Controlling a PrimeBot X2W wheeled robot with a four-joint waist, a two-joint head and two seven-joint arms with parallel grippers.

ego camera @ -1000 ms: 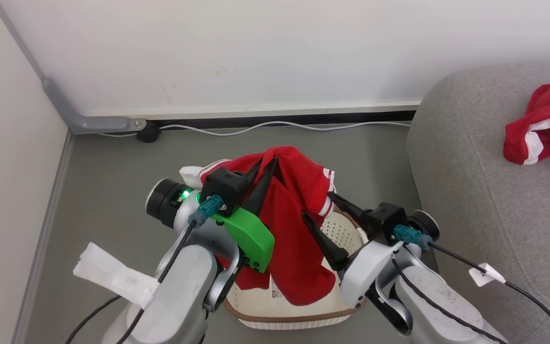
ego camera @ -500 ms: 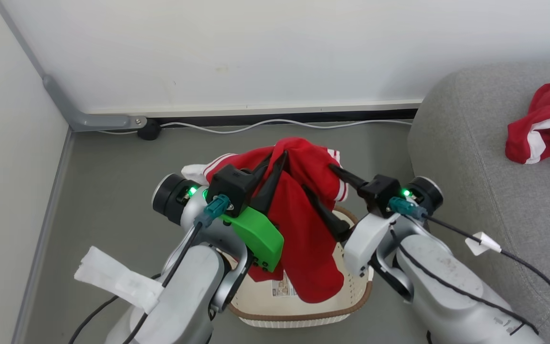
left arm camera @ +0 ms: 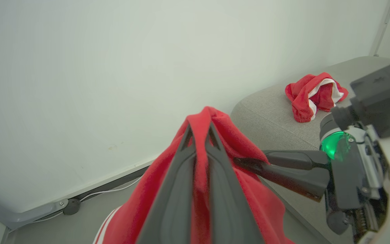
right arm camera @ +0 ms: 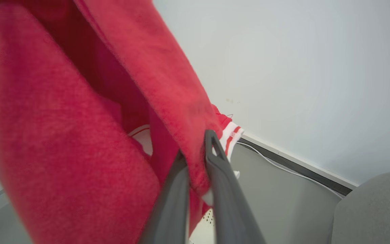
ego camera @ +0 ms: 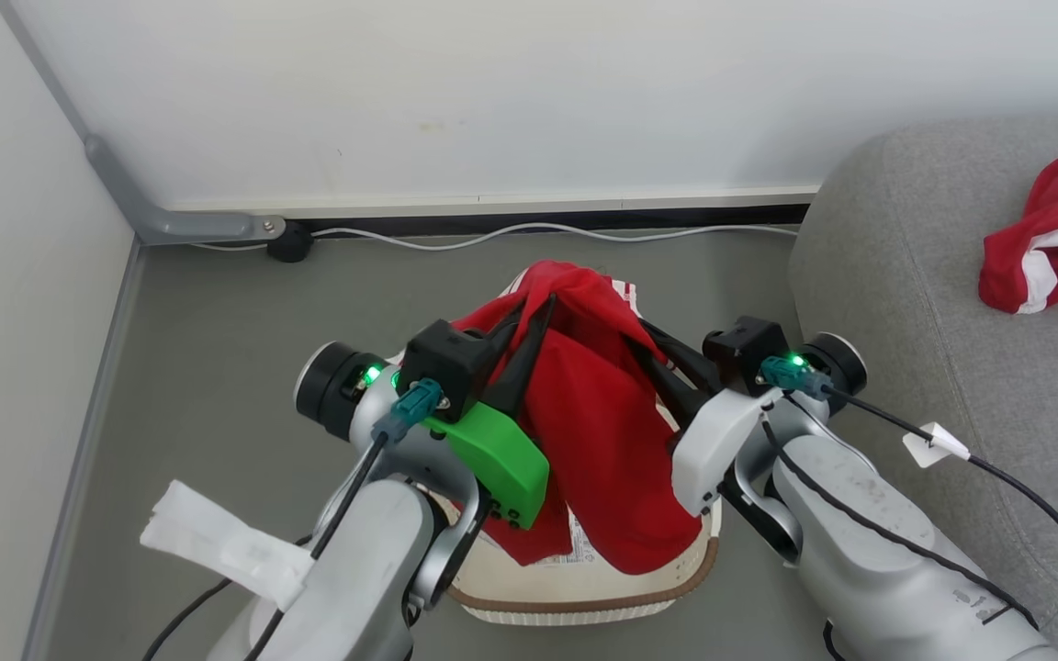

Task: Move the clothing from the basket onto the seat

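Observation:
A red garment of the clothing hangs above the cream basket, its lower end still draping inside. My left gripper is shut on a fold at the garment's top; the left wrist view shows the fabric pinched between my fingers. From the right, my right gripper is shut on the same garment, with red cloth squeezed between its fingers. Another red and white piece lies crumpled on the grey seat.
The basket stands on grey floor in a room corner. A white wall with a cable along its base runs behind, and a second wall closes in the left. The seat's rounded edge lies just right of my right arm.
My right gripper has gone from open to shut on the garment's right side. Both grippers have stayed at about the same height, and the garment hangs more bunched between them.

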